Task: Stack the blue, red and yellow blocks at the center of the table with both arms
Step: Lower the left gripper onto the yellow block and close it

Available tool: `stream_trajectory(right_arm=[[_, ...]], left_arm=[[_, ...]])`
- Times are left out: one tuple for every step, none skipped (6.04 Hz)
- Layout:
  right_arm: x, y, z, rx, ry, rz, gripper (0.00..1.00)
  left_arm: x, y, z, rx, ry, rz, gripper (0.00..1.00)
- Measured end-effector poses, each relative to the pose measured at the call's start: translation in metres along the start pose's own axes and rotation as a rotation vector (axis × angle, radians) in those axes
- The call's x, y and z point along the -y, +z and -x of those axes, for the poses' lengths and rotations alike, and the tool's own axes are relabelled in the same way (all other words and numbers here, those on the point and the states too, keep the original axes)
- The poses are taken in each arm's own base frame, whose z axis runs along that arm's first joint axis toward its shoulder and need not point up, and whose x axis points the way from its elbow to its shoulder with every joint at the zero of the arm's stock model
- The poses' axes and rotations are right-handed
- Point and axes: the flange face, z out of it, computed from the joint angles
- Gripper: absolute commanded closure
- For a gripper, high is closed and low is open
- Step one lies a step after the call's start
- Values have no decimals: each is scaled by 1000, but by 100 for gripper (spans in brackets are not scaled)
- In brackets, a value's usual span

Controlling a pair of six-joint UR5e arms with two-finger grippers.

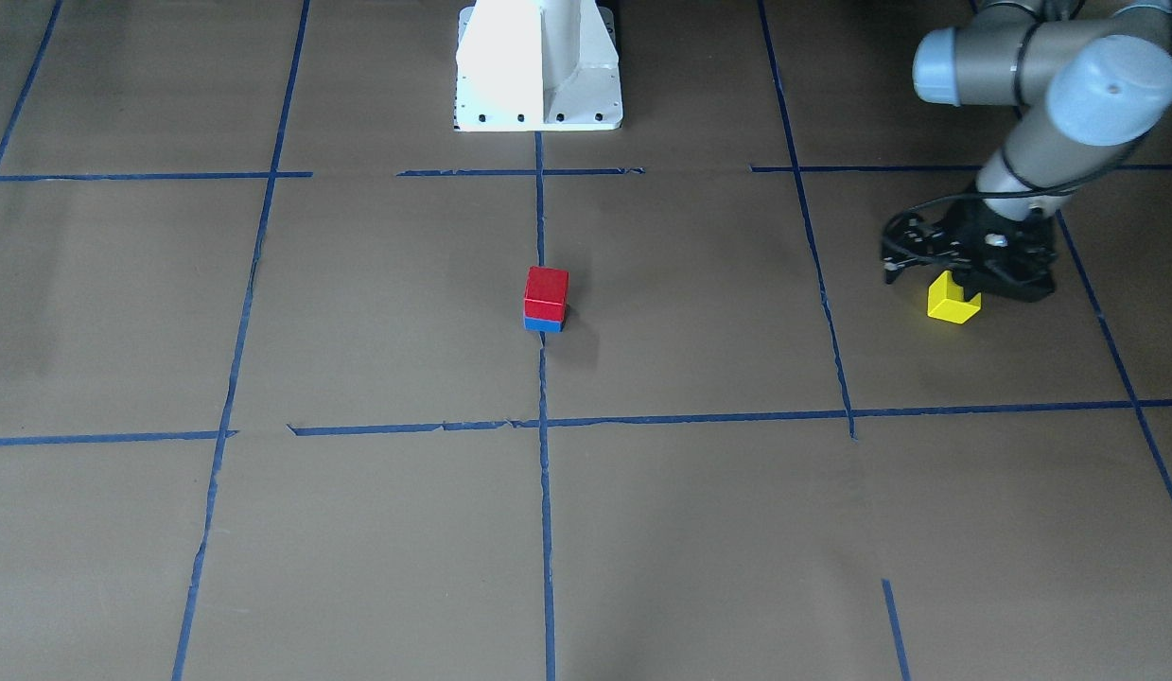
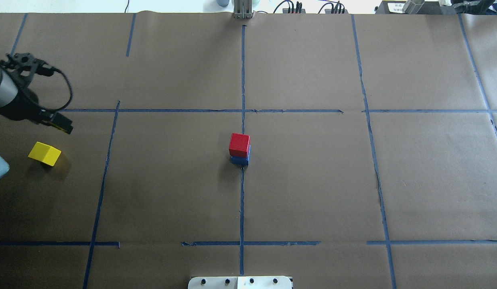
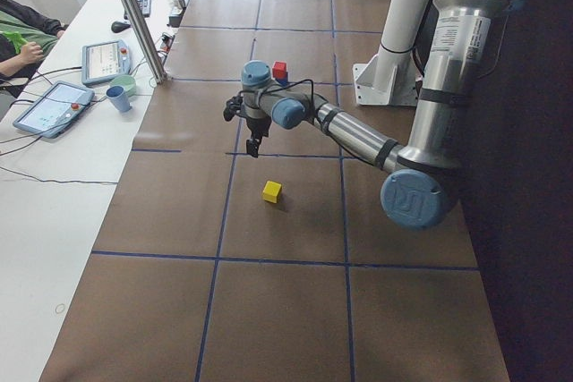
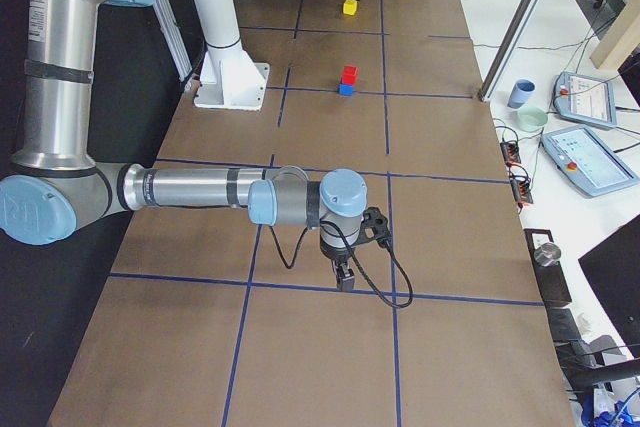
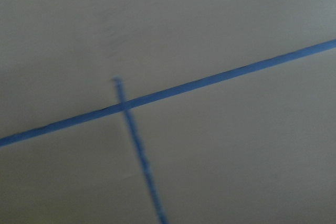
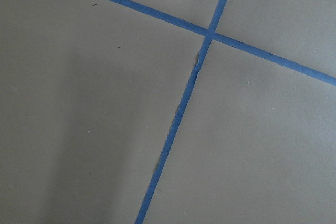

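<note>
A red block sits on a blue block at the table's center, also in the front view. A yellow block lies alone on the robot's left side, and it shows in the front view too. My left gripper hovers just beyond the yellow block, apart from it, fingers open and empty; in the front view it overlaps the block's corner. My right gripper shows only in the right side view, low over the table far from the blocks; it is open and empty.
Blue tape lines form a grid on the brown paper. The robot's white base stands at the near edge. Tablets and cups sit on the operators' table beyond the far edge.
</note>
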Motion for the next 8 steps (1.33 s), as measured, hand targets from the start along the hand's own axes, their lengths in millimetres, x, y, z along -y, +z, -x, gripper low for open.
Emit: stream_trajectory(right_arm=[[0, 0, 0, 0, 1, 1, 0], [0, 0, 0, 0, 1, 1, 0], [0, 0, 0, 0, 0, 0, 0], [0, 1, -1, 0, 1, 1, 0], [-1, 1, -1, 1, 2, 2, 0], [-2, 2, -1, 1, 2, 3, 0], [-2, 2, -1, 1, 2, 3, 0], [-2, 2, -1, 1, 2, 4, 0]], left_arm=[[-33, 14, 36, 3, -4, 3, 0], [-52, 26, 56, 4, -11, 4, 0], [-58, 36, 64, -1, -22, -3, 0], [-58, 45, 68, -6, -35, -8, 0], [-54, 56, 63, -8, -48, -11, 0], [-47, 68, 50, -5, -57, -10, 0], [-44, 78, 39, -1, -60, -4, 0], [-44, 83, 36, 2, -58, 0, 0]])
